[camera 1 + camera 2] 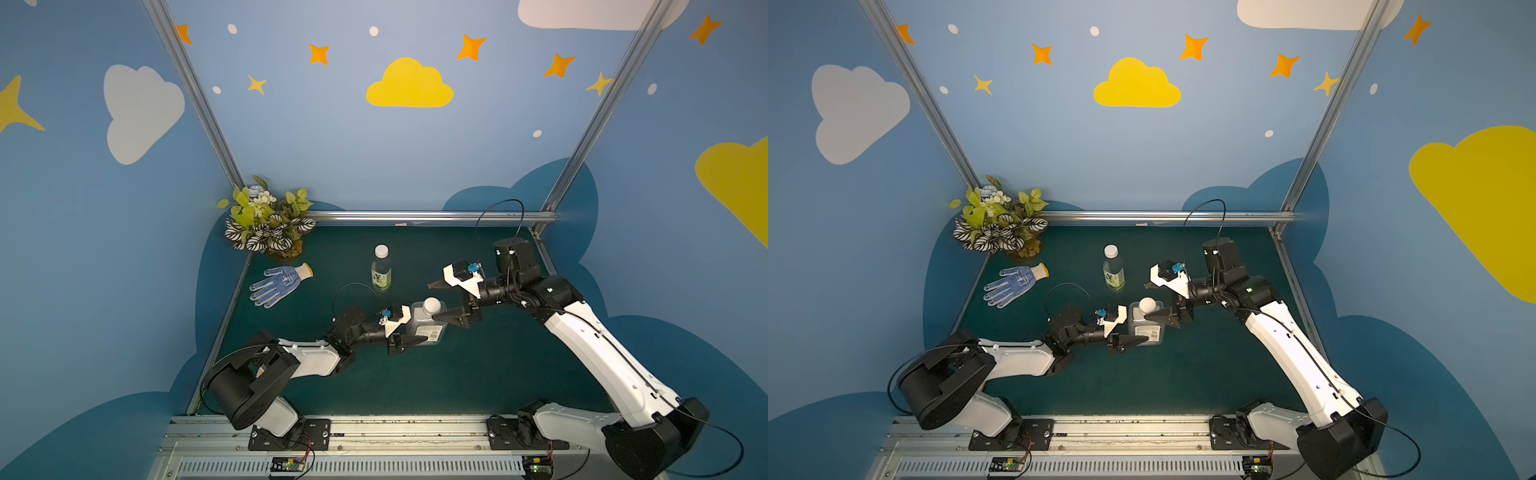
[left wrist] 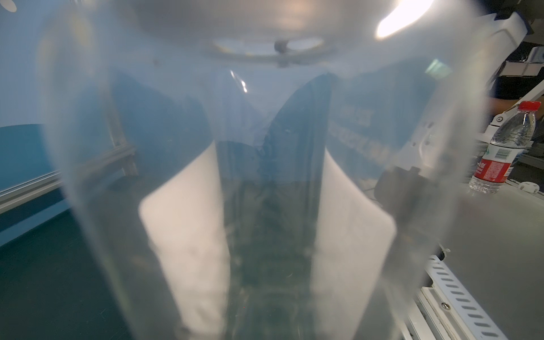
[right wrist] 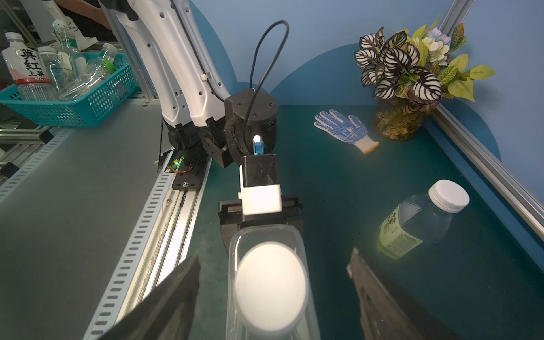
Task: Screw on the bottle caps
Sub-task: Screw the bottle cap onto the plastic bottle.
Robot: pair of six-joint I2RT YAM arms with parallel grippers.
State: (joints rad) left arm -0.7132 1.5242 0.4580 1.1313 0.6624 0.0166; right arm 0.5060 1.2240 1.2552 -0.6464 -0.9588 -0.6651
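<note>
Green mat (image 1: pixel 457 374); left gripper (image 1: pixel 420 327) clamps squat bottle (image 1: pixel 432 332) — right gripper (image 1: pixel 432 302) gapes astride its cap (image 3: pixel 270 284)

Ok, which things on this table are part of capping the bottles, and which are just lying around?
Part of the job: squat bottle, held by the left gripper; squat bottle cap, flanked by the open right gripper; slim bottle; slim bottle cap.

Lying about: dotted work glove; potted plant; off the table, a basket of bottles and a red-labelled water bottle.
</note>
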